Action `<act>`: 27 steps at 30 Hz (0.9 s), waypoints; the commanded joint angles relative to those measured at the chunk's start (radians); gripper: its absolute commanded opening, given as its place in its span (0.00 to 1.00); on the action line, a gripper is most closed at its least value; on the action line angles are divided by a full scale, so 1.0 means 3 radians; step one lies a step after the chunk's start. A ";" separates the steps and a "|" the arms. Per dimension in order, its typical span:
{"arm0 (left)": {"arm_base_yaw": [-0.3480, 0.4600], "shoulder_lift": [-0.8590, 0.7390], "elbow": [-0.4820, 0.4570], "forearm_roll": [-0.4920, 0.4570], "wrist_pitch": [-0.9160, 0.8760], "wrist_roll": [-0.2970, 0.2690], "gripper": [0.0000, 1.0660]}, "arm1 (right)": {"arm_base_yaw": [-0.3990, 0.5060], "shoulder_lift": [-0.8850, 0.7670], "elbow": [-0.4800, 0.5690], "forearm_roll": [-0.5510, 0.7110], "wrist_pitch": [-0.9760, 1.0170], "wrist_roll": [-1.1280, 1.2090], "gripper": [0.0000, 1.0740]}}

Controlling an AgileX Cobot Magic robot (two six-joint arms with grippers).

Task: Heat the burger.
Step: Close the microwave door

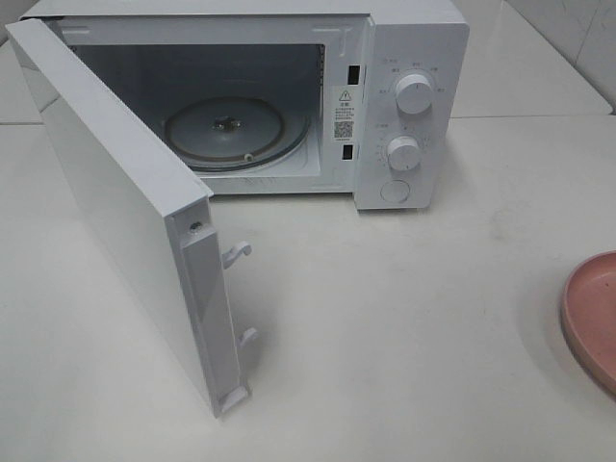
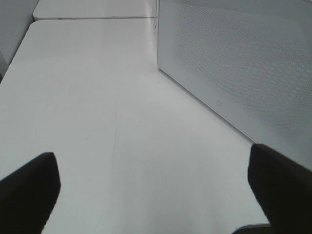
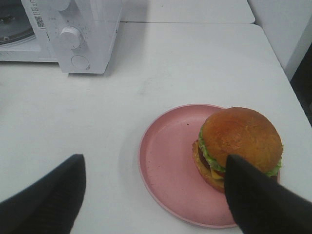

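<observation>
The burger (image 3: 240,141) sits on a pink plate (image 3: 165,165), right of the open microwave (image 1: 404,58). Both the right gripper (image 3: 156,195) and left gripper (image 2: 156,190) hang apart, empty. The right should close gently around the bun's sides

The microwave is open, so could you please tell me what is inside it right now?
Only the glass turntable shows inside the microwave; the open door hides the cavity's left part.

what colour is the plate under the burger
Pink. The plate shows best in the right wrist view, with the burger sitting on it.
</observation>
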 commanded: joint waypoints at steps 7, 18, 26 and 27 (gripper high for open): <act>0.0010 -0.0050 0.0013 -0.0010 -0.0047 0.0000 0.93 | -0.0020 -0.0097 0.0020 -0.0003 -0.0013 -0.0057 0.71; 0.0010 0.0343 -0.0110 -0.0007 -0.0450 0.0000 0.87 | -0.0020 -0.0097 0.0020 -0.0003 -0.0013 -0.0057 0.71; 0.0010 0.0897 -0.0110 -0.0050 -0.0830 0.0000 0.48 | -0.0020 -0.0097 0.0020 -0.0003 -0.0013 -0.0057 0.71; 0.0010 0.0897 -0.0110 -0.0050 -0.0830 0.0000 0.48 | -0.0020 -0.0097 0.0020 -0.0003 -0.0013 -0.0057 0.71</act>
